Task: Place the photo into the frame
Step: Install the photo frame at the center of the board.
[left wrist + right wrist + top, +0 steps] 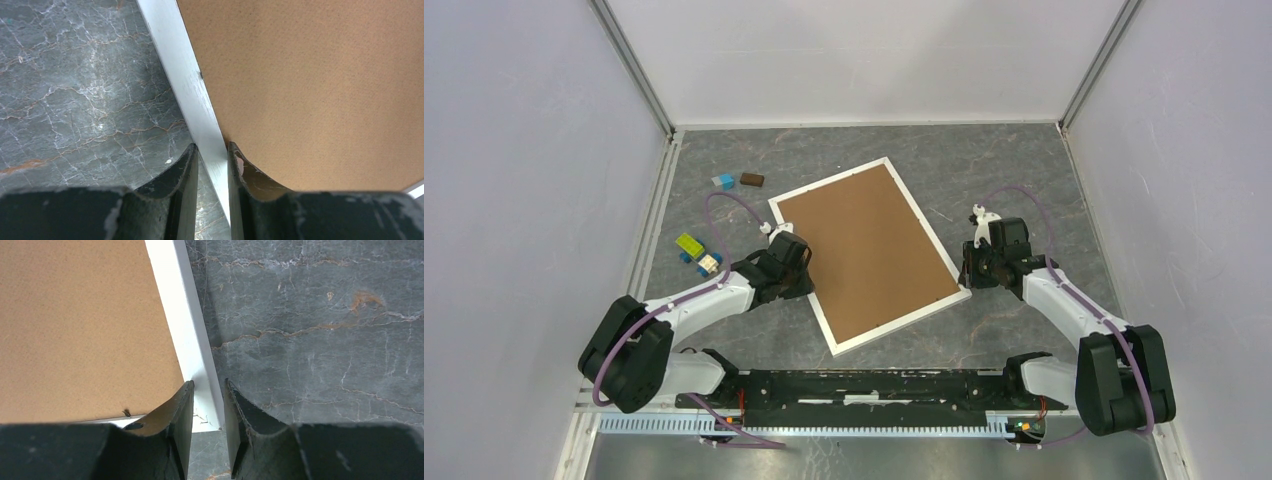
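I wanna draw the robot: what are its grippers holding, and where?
Both pinch the white edge of the frame: the left gripper on its left side, the right gripper by the near right corner.

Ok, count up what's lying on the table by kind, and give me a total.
picture frame: 1
backing board: 1
small blocks: 2, namely blue block, brown block
toy car: 1, lime and tan with blue wheels
total: 5
No photo is in view.
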Tool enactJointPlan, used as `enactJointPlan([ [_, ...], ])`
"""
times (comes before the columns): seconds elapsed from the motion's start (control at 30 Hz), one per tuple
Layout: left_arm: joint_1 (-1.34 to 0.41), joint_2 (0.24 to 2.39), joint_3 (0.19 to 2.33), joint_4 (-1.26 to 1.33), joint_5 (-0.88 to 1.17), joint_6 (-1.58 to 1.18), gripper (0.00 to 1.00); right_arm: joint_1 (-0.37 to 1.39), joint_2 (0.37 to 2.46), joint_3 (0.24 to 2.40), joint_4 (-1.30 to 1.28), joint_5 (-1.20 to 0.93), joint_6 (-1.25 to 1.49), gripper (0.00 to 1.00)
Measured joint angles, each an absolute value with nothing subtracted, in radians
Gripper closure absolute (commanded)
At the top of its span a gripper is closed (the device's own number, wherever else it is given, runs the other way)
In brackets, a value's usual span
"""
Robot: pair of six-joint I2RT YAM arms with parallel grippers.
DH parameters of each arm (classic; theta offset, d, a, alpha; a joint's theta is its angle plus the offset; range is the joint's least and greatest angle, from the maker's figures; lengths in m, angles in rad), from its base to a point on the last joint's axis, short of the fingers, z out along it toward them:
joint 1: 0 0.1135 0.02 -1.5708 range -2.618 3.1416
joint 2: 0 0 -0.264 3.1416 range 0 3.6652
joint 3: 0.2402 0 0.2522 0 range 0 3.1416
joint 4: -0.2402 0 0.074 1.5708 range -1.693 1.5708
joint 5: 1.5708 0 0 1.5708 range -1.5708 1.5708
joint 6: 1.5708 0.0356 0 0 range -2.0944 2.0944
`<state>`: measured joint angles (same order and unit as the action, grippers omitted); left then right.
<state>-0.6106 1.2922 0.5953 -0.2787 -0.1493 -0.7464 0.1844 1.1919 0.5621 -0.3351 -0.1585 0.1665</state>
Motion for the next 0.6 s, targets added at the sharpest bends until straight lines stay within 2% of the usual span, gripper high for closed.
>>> enactJointPlan([
  [0.6, -0.610, 1.292, 0.595, -0.278, -0.151, -0.746, 0.98, 0.243, 1.225, 0.560, -0.300, -0.157, 0.168, 0.67],
])
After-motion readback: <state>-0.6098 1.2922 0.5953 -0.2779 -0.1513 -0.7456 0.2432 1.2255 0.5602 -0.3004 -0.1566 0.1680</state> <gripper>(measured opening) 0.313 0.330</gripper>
